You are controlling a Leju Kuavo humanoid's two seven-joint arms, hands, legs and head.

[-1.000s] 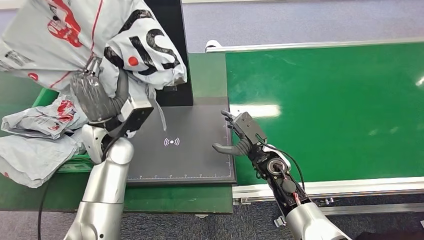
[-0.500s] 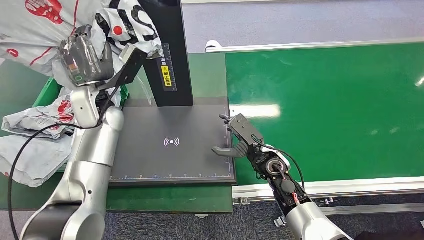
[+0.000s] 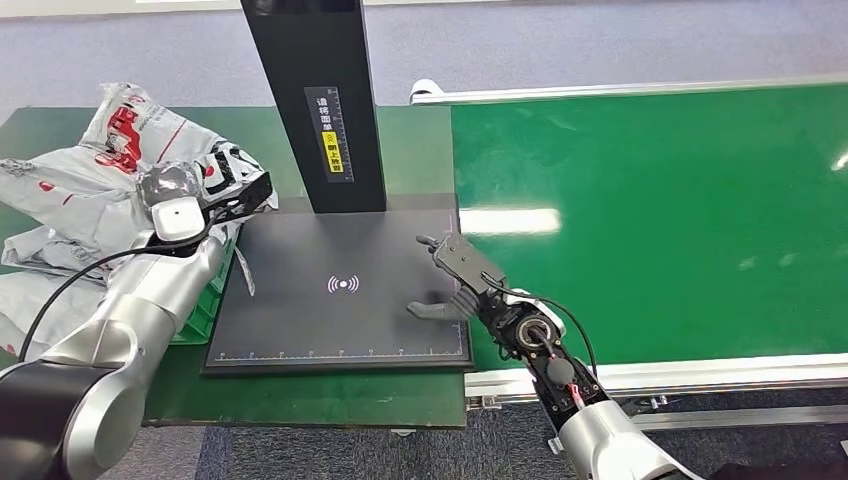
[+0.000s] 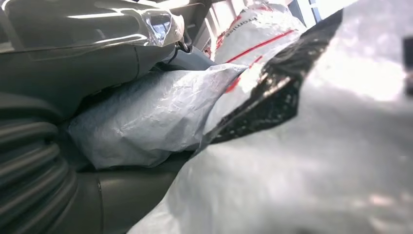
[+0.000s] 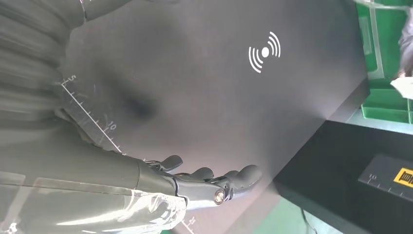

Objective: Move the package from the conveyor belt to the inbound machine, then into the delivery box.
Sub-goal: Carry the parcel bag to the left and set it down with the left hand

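The package (image 3: 120, 150), a crumpled grey bag with red and black print, lies on the heap in the green delivery box (image 3: 205, 305) left of the inbound machine. My left hand (image 3: 165, 188) is on it, and in the left wrist view a fold of the package (image 4: 146, 117) sits pinched between the thumb and fingers of the left hand (image 4: 73, 58). My right hand (image 3: 450, 280) hovers empty, fingers spread, over the right edge of the machine's black scan plate (image 3: 340, 330). The right wrist view shows the right hand (image 5: 195, 183) above the plate (image 5: 195, 87).
The machine's black column (image 3: 320, 110) stands behind the plate. The green conveyor belt (image 3: 650, 220) runs to the right with a metal rail along its front. More grey bags (image 3: 50, 300) fill the box at the far left.
My left arm has swung the package from high above the plate leftward and down onto the heap in the box. The right hand has shifted slightly left over the plate.
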